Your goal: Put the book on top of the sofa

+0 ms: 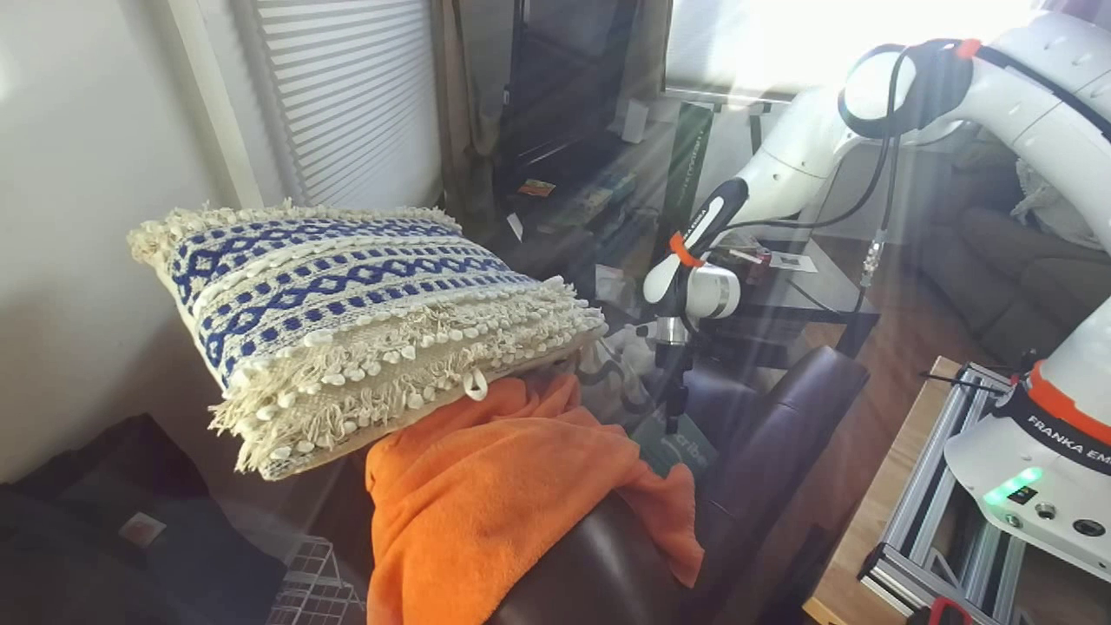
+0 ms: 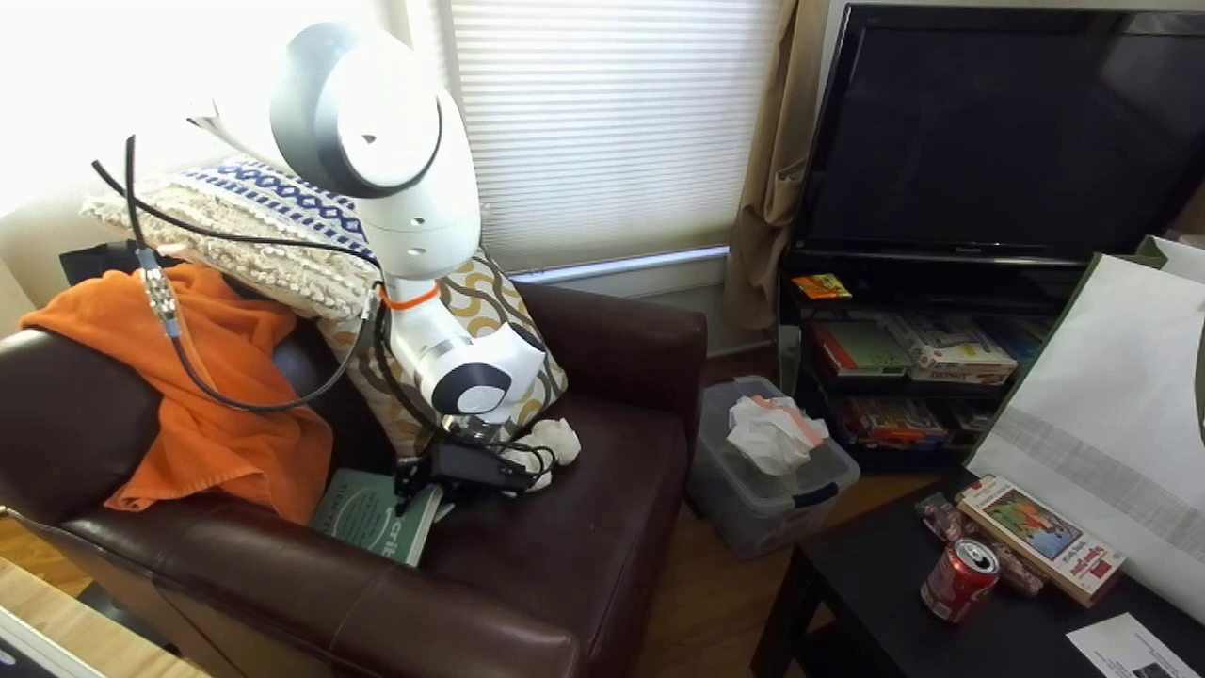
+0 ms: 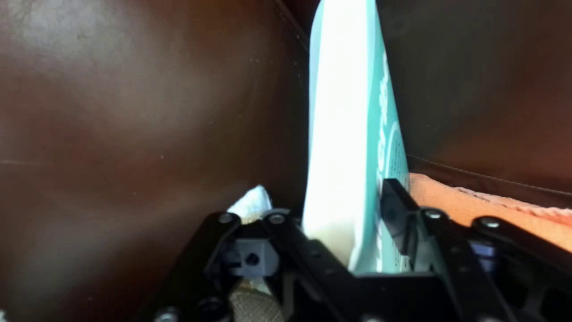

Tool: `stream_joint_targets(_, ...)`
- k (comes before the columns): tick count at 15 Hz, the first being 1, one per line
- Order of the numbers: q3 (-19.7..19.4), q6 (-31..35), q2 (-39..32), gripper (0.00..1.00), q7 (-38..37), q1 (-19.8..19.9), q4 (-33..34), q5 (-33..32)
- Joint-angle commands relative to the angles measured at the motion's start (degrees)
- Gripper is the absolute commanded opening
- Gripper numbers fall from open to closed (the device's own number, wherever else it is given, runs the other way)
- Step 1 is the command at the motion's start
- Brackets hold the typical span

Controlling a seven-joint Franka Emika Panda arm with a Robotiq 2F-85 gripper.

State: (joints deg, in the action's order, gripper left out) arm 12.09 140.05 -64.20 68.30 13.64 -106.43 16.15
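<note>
The teal-green book (image 2: 362,518) is inside the dark brown sofa (image 2: 584,490), tilted between the near arm and the seat, beside the orange blanket. It shows behind the blanket in an exterior view (image 1: 681,444) too. My gripper (image 2: 419,494) points down at the book's upper edge. In the wrist view the book (image 3: 339,125) stands on edge between the fingers, its white pages facing the camera. One finger of the gripper (image 3: 348,214) presses on the cover. The other finger is in view to the left of the book. I cannot tell whether the book touches the seat.
The orange blanket (image 2: 207,377) drapes over the sofa back and arm. The fringed pillow (image 1: 364,321) rests above it. A patterned cushion (image 2: 513,325) and white cloth (image 2: 555,443) lie behind the gripper. A plastic bin (image 2: 772,508) and black table (image 2: 866,603) stand beyond the sofa.
</note>
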Motion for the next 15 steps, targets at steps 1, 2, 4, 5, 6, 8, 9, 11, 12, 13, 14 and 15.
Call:
stream_joint_targets(1, 3.84, 8.56, 10.12, 0.12, 7.17, 7.3, -14.1, -0.3)
stream_joint_targets(2, 5.61, 9.91, 12.37, 0.11, 9.36, 9.97, -17.02, 0.68)
stream_joint_targets(4, 9.38, 11.58, 17.15, 0.09, 14.07, 15.74, -22.93, 2.44)
stream_joint_targets(5, 11.18, 11.35, 19.55, 0.08, 16.27, 18.65, -25.33, 3.36)
stream_joint_targets(6, 12.4, 9.54, 22.04, 0.07, 18.11, 21.1, -27.19, 4.2)
stream_joint_targets(8, 14.25, 3.91, 27.0, 0.06, 21.9, 25.37, -29.89, 6.12)
stream_joint_targets(9, 14.13, 0.5, 28.29, 0.07, 23.11, 26.01, -29.77, 6.89)
stream_joint_targets(11, 11.28, -4.28, 29.07, 0.06, 23.37, 23.63, -27.77, 8.03)
stream_joint_targets(12, 10.57, -6.15, 30.06, 0.07, 24.42, 23.22, -27.54, 9.1)
stream_joint_targets(13, 9.84, -7.51, 30.83, 0.07, 25.5, 22.87, -27.46, 10.37)
stream_joint_targets(14, 9.36, -8.66, 31.84, 0.07, 27.15, 22.92, -27.69, 12.04)
stream_joint_targets(15, 9.17, -9.5, 32.89, 0.07, 29.62, 23.63, -28.2, 14.4)
